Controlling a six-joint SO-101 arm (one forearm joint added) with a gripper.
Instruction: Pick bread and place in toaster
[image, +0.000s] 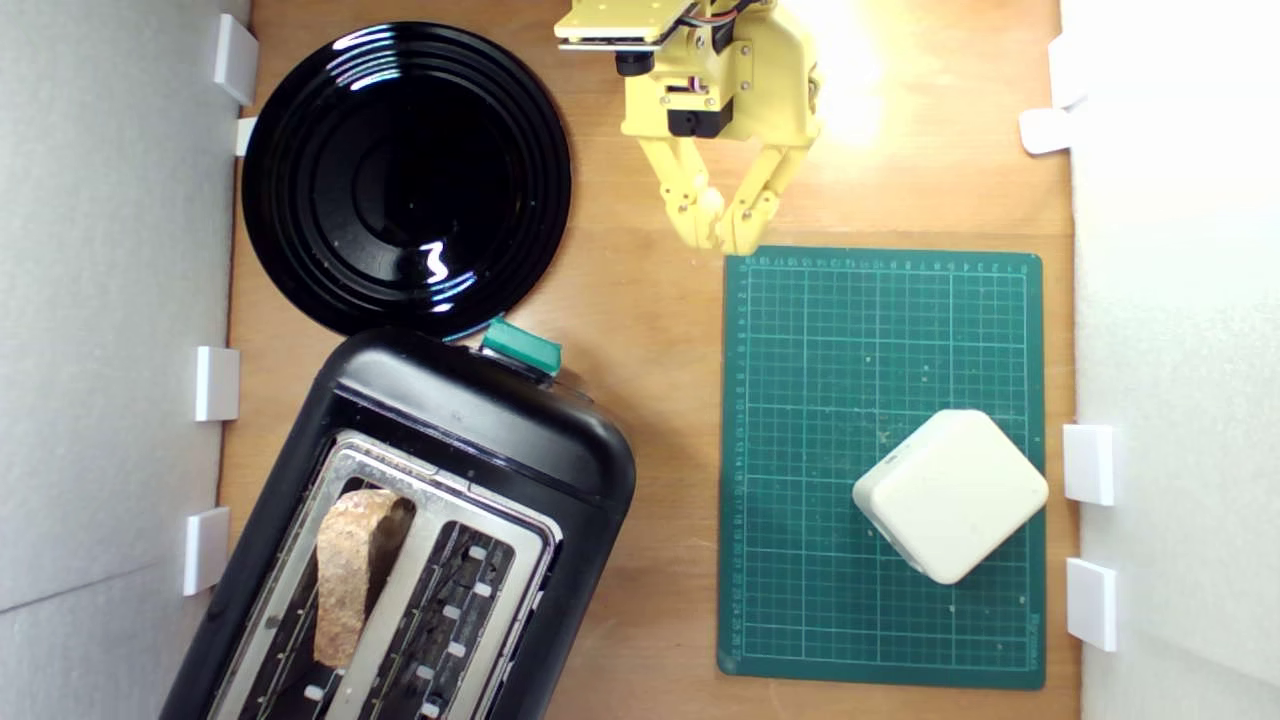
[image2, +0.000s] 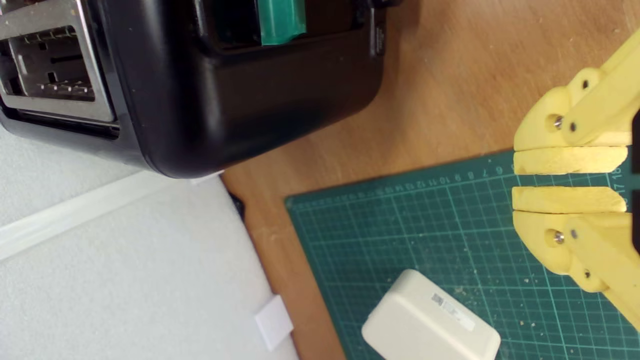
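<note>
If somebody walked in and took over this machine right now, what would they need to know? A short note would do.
Gripper: empty, its yellow fingers nearly together with only a thin gap, above the wooden table at the far edge of the green mat.
Bread: standing in the toaster slot nearer the exterior view's left; the other slot looks empty.
Done: the bread is in the toaster and released.
Left: as far as the frames show, nothing of the placing. The teal lever has nothing on it.
Also there: a black plate with nothing on it, and a cream block on the mat, not part of the job.
</note>
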